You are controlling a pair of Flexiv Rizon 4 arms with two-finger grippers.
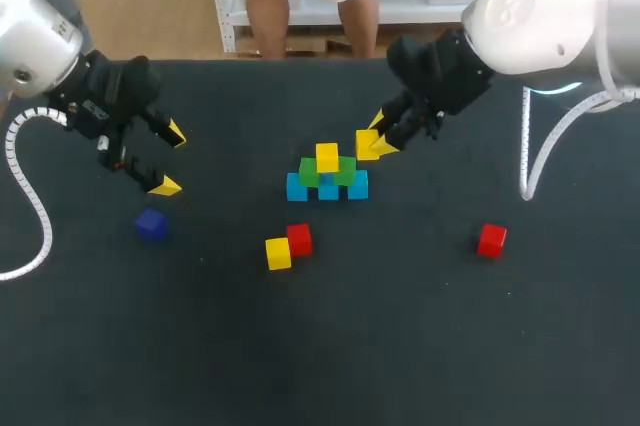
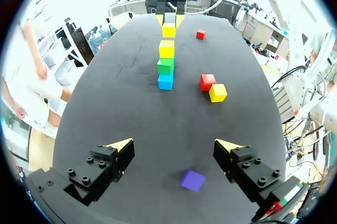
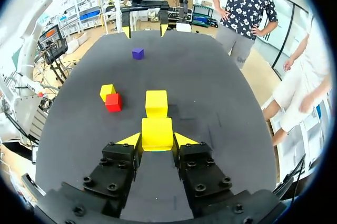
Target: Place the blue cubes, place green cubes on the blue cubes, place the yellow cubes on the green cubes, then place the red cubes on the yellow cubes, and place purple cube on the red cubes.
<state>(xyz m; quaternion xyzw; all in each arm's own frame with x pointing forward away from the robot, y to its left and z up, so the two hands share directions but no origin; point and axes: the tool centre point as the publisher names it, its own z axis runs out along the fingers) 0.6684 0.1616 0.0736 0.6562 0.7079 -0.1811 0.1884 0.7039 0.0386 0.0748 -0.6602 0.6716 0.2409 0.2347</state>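
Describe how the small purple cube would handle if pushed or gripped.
The small purple cube rests flat on the dark table, so it likely slides rather than rolls. Its crisp flat faces suggest a rigid block that grips squarely.

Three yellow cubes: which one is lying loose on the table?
The yellow cube beside a red cube. Another tops the stack; the third is held in the right gripper.
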